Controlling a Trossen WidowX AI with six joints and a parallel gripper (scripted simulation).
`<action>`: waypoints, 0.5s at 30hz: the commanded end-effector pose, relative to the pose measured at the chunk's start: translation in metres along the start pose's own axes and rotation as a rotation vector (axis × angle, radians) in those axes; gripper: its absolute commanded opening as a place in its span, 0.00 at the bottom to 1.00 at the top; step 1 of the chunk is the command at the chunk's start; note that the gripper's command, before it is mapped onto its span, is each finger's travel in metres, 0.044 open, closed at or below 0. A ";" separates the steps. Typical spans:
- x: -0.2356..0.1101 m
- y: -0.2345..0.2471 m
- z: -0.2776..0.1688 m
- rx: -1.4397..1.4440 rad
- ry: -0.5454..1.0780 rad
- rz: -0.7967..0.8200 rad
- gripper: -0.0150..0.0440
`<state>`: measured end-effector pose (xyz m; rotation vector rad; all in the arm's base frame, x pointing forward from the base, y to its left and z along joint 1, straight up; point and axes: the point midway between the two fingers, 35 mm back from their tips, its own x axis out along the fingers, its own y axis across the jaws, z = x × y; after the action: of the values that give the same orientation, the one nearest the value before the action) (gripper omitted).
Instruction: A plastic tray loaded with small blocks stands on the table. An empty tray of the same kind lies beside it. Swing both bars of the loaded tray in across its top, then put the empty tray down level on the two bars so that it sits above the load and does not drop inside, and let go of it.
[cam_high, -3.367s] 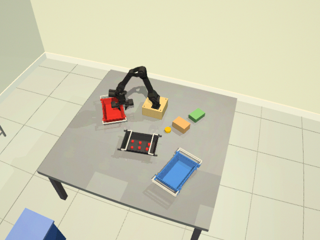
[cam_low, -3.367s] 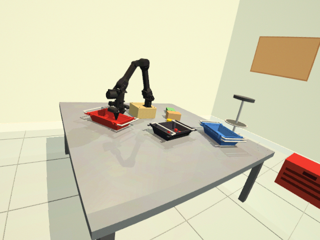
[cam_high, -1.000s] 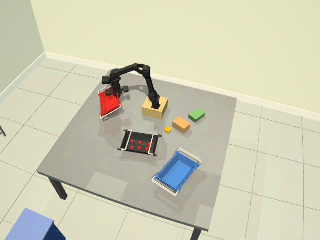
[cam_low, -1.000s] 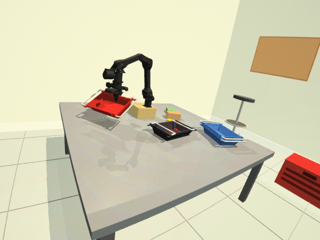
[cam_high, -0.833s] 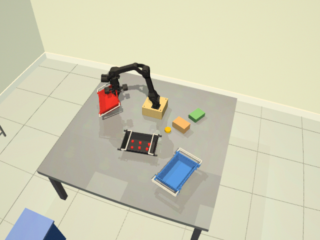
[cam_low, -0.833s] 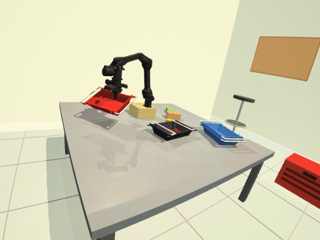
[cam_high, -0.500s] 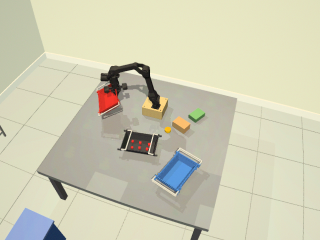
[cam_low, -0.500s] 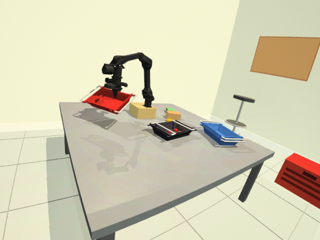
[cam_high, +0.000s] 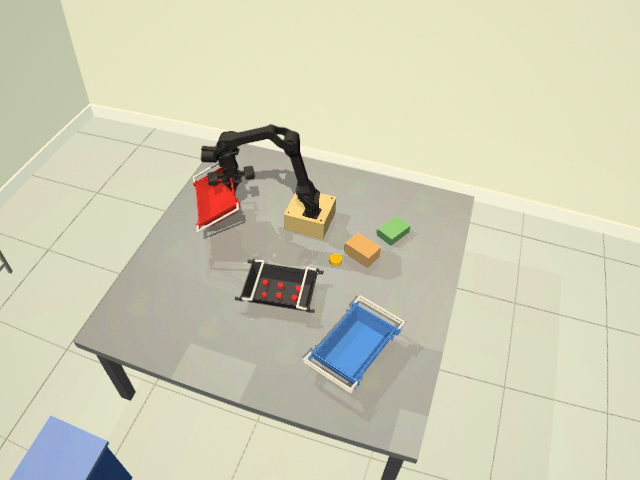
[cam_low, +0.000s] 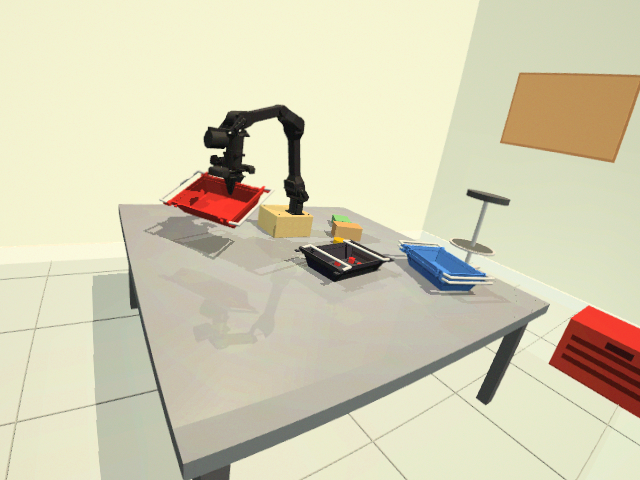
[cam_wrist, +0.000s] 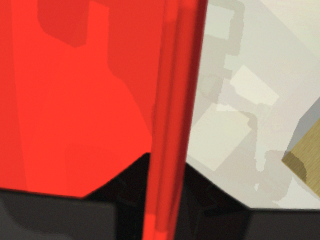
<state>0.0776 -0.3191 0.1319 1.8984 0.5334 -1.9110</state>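
Jaws: pressed on the long side wall of the red tray (cam_low: 214, 200), pinching it; in the wrist view the thin red wall runs up between the two dark fingers.
Gripper (cam_low: 230, 187): points down into the red tray, at the wall nearest to the wooden base block (cam_low: 285, 219).
Red tray: empty, lifted above the desk (cam_low: 310, 330), tilted, with its shadow on the desk below; it hangs just beside the base block.
Black tray (cam_high: 279, 286): stands on the desk in front of the base block, well apart from the red tray; small red blocks (cam_high: 279, 295) lie inside.
Wire bars (cam_high: 256, 280): both lie across the top of the black tray, one near each end.
Blue tray (cam_high: 354, 343): empty, on the desk, beyond the black tray from the base block.
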 end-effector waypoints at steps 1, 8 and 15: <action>-0.005 0.003 0.000 0.001 -0.003 0.021 0.25; -0.006 0.008 -0.017 -0.047 -0.002 0.022 0.25; -0.006 0.014 -0.044 -0.121 -0.001 0.022 0.25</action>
<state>0.1113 -0.3090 0.1319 1.8350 0.6161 -1.8488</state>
